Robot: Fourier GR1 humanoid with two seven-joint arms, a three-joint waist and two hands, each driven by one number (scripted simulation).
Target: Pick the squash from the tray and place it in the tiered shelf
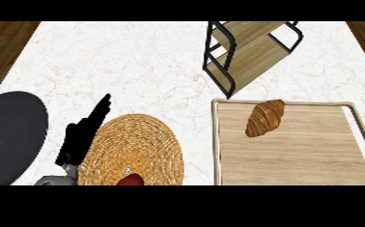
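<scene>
resting open left hand [84,132]; tray [285,163] cut off below.

Left hand [80,136]: matte black, slim tapering fingers, blocky black palm. Below it, short stretch of light grey forearm [51,179], rounded metallic wrist joint.

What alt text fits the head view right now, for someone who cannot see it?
A wooden tray at lower right holds a brown croissant near its far edge; no squash shows. A tiered shelf stands behind it on the counter. At lower left, the left hand rests open beside a woven mat.
</scene>
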